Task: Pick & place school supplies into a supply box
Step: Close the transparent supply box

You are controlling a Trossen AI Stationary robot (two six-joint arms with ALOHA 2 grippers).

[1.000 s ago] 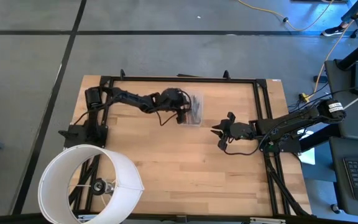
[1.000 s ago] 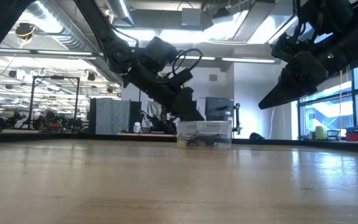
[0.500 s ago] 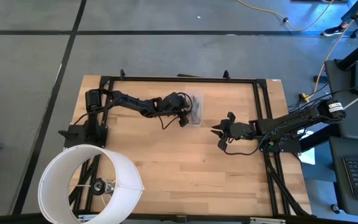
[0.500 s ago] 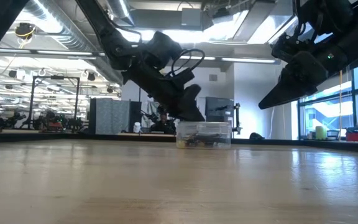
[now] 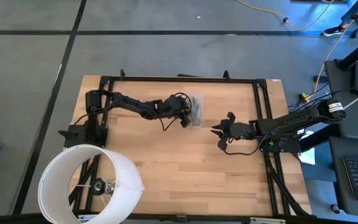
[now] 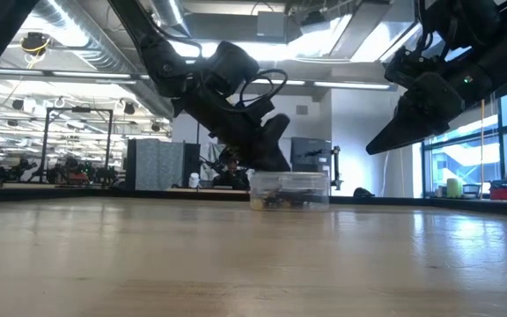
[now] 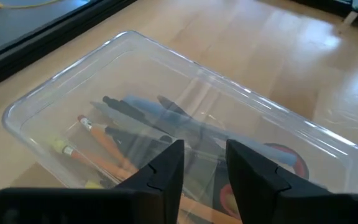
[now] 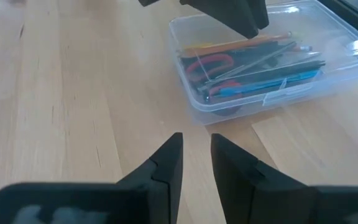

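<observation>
Left hand (image 7: 202,163) has narrowed over supply box (image 7: 166,124), empty; scissors (image 7: 284,155) half hidden.

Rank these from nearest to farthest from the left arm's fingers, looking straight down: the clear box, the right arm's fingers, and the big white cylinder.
1. The clear supply box, right beside the left gripper, near the table's back edge.
2. The right gripper, mid-table, toward the right.
3. The white cylinder, at the front left corner.
</observation>
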